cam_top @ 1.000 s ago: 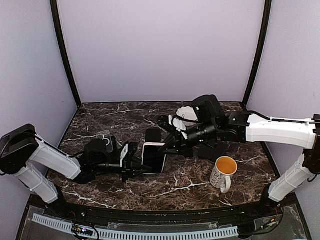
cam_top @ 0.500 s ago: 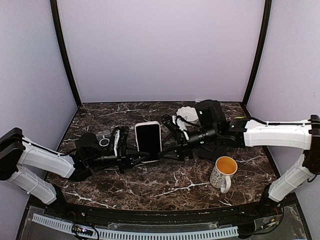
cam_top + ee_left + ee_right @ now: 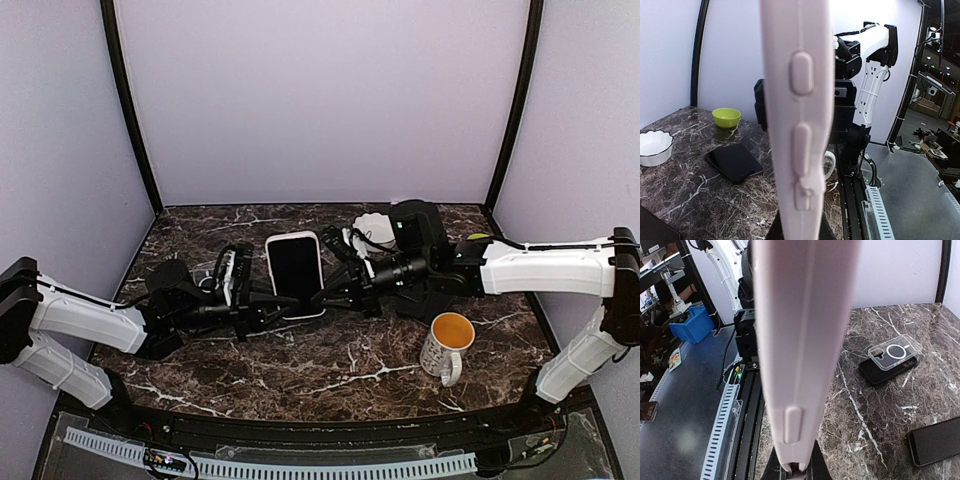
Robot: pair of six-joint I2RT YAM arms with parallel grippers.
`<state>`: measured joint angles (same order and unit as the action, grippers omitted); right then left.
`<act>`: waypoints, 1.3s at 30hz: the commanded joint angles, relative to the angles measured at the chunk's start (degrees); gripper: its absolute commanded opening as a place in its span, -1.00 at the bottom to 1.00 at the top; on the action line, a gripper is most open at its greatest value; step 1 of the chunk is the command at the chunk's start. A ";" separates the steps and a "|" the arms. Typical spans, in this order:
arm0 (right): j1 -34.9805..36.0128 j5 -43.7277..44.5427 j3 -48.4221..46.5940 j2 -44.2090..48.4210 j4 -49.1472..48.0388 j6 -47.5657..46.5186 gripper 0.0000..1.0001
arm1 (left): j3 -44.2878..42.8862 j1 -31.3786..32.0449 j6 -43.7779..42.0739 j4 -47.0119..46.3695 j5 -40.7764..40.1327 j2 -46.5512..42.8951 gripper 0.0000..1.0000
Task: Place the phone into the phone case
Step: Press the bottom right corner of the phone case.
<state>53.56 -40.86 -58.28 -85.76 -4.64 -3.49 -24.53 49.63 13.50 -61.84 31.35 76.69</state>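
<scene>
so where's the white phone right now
In the top view the white-edged, black-screened phone is held up mid-table, clamped between the left pincer and the right pincer, to the left of the orange-lined white mug.

The left arm (image 3: 90, 322) and right arm (image 3: 540, 268) stretch low over the bench (image 3: 330, 370) toward its middle; left end effector (image 3: 262, 305) and right end effector (image 3: 325, 297) (fingers facing each other) each clamp an opposite long edge of the phone (image 3: 295, 272).

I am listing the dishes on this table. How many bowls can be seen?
2. A white bowl sits at the back, near the middle; a green bowl sits farther right. More may be hidden.
</scene>
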 commanded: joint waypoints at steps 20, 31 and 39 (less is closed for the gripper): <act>-0.51 2.22 -0.90 2.43 0.49 -1.54 -0.22 | -2.75 -0.05 -0.14 -4.77 1.09 -4.00 -1.00; -0.74 0.04 -7.53 2.11 0.97 1.16 -0.38 | -2.74 0.00 -2.22 -0.88 2.65 -4.26 -1.00; -1.02 1.83 -7.31 2.05 -1.72 5.94 -1.00 | -2.81 -0.03 -2.19 0.23 2.82 -3.64 -1.00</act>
<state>53.06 -40.34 -65.01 -84.62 -3.40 -0.84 -25.41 49.36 12.53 -59.61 32.88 74.91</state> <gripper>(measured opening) 0.043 0.106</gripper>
